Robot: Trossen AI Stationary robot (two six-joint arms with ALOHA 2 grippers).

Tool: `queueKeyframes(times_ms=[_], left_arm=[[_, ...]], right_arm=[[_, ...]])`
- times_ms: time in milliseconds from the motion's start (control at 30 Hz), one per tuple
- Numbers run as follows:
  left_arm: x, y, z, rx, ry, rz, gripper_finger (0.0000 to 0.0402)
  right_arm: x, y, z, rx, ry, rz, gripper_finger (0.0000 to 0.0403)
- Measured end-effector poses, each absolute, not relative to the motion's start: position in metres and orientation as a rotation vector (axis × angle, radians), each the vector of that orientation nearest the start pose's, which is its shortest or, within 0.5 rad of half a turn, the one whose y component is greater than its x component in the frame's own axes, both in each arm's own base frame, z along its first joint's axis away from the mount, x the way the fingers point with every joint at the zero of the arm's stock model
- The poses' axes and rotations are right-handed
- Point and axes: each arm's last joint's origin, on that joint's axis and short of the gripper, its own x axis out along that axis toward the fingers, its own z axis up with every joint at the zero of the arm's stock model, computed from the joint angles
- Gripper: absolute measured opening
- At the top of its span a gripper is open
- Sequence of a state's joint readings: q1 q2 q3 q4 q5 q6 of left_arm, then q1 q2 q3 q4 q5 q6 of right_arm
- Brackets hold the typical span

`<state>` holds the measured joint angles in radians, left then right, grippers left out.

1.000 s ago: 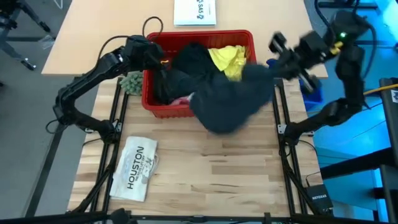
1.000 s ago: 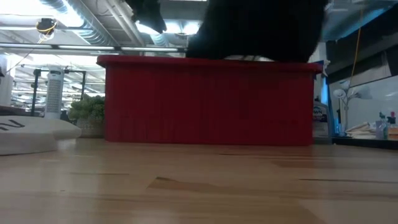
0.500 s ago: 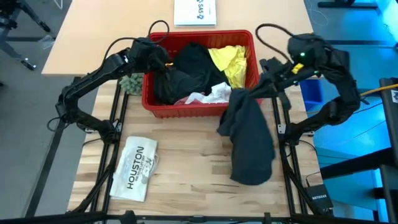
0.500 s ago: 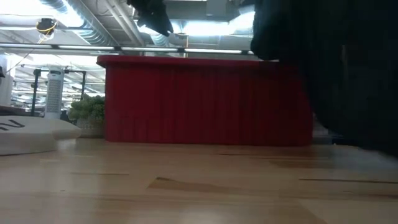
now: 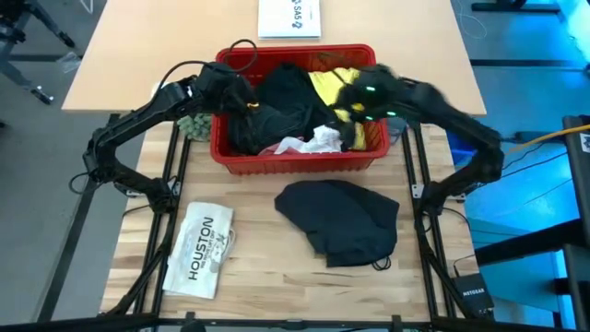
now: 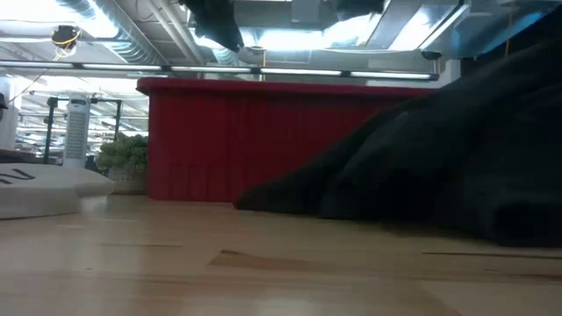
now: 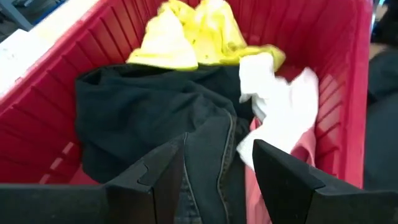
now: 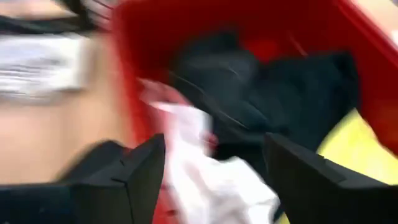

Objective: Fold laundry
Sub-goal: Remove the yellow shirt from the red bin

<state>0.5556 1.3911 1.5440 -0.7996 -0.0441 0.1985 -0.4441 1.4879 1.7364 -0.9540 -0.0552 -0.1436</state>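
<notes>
A red basket (image 5: 364, 161) stands at the table's far middle. In it lie a dark garment (image 7: 143, 118), a yellow T-shirt (image 7: 186, 37), a white cloth (image 7: 280, 99) and a bit of pink cloth (image 7: 298, 155). Another dark garment (image 5: 339, 221) lies crumpled on the table just in front of the basket; in the low view this dark garment (image 6: 439, 167) fills the right side. My left gripper (image 7: 217, 149) hovers open over the basket's left part (image 5: 241, 100). My right gripper (image 8: 214, 146) is open over the basket's right part (image 5: 346, 106), above the white cloth.
A flat white item printed HOUSTON (image 5: 201, 249) lies at the near left. A small green plant (image 5: 194, 123) stands left of the basket, and a white sheet (image 5: 289, 18) lies at the far edge. Bare wood shows along the near edge, right of the HOUSTON item.
My right gripper swung down toward the basket's right side with the dark garment hanging from it, then let go. The garment dropped and now lies in a heap on the table in front of the basket. The right gripper has moved over the basket.
</notes>
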Motion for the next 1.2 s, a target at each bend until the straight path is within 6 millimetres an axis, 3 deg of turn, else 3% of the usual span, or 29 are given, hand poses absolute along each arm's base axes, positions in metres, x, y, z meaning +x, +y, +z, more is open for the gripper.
queueKeyframes(times_ms=[100, 267, 367, 500, 600, 733, 800, 900, 933, 1000, 1067, 1200], left_arm=[[0.239, 0.151, 0.401, 0.049, 0.7, 0.504, 0.0182], [0.239, 0.151, 0.401, 0.085, 0.713, 0.489, 0.0182], [0.239, 0.151, 0.401, 0.119, 0.72, 0.477, 0.0182], [0.238, 0.152, 0.402, 0.142, 0.727, 0.474, 0.0182], [0.235, 0.156, 0.401, 0.148, 0.734, 0.482, 0.0182], [0.233, 0.159, 0.401, 0.146, 0.738, 0.495, 0.0182], [0.232, 0.161, 0.401, 0.142, 0.739, 0.502, 0.0182], [0.231, 0.163, 0.401, 0.138, 0.738, 0.51, 0.0182], [0.23, 0.163, 0.401, 0.138, 0.736, 0.512, 0.0182], [0.231, 0.163, 0.402, 0.137, 0.73, 0.514, 0.0182], [0.231, 0.163, 0.402, 0.136, 0.728, 0.516, 0.0182], [0.23, 0.165, 0.402, 0.122, 0.722, 0.526, 0.0182]], right_arm=[[0.278, -0.176, 0.385, 0.095, 0.758, -0.471, 0.025], [0.267, -0.261, 0.33, 0.12, 0.923, -0.853, 0.0232], [0.26, -0.296, 0.301, 0.196, 0.967, -0.882, 0.023], [0.252, -0.324, 0.27, 0.271, 1.031, -0.942, 0.023], [0.256, -0.33, 0.253, 0.257, 1.095, -0.993, 0.023], [0.264, -0.327, 0.245, 0.221, 1.147, -1.02, 0.0212], [0.268, -0.319, 0.245, 0.218, 1.193, -1.011, 0.0168], [0.275, -0.31, 0.243, 0.2, 1.251, -0.939, 0.0051], [0.276, -0.306, 0.241, 0.194, 1.286, -0.905, 0.0026], [0.281, -0.302, 0.24, 0.234, 1.277, -0.826, 0.0014], [0.287, -0.297, 0.253, 0.272, 1.22, -0.757, 0.0005], [0.297, -0.273, 0.319, 0.215, 1.024, -0.685, 0.0001]])
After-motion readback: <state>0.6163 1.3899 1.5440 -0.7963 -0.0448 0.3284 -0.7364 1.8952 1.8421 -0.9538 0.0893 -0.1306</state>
